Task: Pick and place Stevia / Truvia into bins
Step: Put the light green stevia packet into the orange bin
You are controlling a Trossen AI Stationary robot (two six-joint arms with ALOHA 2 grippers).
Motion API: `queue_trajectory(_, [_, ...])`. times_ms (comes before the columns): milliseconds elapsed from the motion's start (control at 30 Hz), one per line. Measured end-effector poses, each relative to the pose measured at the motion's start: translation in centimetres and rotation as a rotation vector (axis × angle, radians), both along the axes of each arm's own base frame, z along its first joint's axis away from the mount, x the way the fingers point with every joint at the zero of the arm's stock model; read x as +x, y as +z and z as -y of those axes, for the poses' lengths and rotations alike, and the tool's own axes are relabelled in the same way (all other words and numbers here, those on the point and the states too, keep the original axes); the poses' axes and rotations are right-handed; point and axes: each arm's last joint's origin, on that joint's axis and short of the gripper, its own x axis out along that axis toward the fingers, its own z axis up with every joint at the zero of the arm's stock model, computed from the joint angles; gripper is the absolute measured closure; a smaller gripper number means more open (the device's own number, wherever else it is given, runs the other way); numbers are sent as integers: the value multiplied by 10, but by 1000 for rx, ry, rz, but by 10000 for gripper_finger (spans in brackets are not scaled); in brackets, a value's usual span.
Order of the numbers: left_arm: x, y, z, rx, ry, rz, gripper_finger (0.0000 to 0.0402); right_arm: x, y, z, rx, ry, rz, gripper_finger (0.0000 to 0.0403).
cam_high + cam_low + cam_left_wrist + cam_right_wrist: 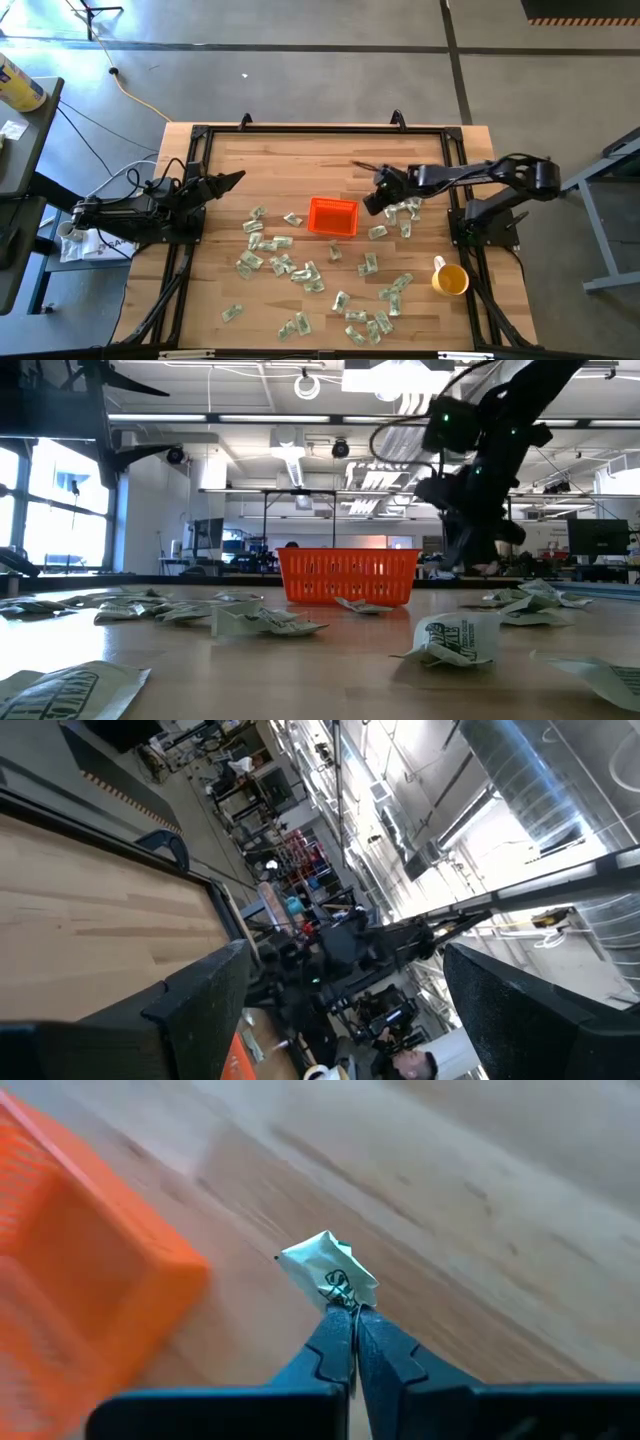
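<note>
While the left tool [236, 179] hangs over the bare left part of the bench [290, 160] with its fingers [205, 1005] spread wide apart and nothing between them, the right tool [352, 1312] is pinched shut on one sachet [328, 1272], a crumpled white-and-green packet gripped by its lower edge at the very fingertips. In the right wrist view that sachet sticks out beyond the tips over bare wood, with the orange bin [75, 1270] close by to one side; whether the packet is lifted clear of the bench or touching it cannot be told. From above, the right tool [372, 203] sits just beside the right wall of the orange bin [333, 216], reaching in from the right side of the bench, with a small cluster of sachets [404, 209] lying next to it. The bin stands near the middle of the bench, and its inside shows no packets in the high view. Many more sachets [290, 262] are strewn flat over the near half of the bench, in front of the bin and to both sides of it. A yellow cup [449, 279] stands near the right edge, well apart from the bin. In the low view the bin [348, 575] stands upright behind the foreground packets [459, 639], with the right arm [480, 470] coming down to its right
</note>
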Motion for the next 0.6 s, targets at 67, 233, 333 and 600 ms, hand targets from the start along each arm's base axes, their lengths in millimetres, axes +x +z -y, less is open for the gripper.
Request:
queue_trajectory(67, [0, 0, 0, 0, 0, 2, 37, 2, 12, -3, -5, 15, 90, 399])
queue_trajectory(233, [0, 0, 0, 1, 0, 0, 37, 21, 36, -13, 15, 160, 398, 397])
queue_trajectory(333, [0, 0, 0, 1, 0, -4, 37, 34, 45, -21, -2, 215, 539, 399])
queue_trajectory(600, [1, -4, 0, 0, 1, -45, 37, 46, 27, -34, 37, 319, 515, 370])
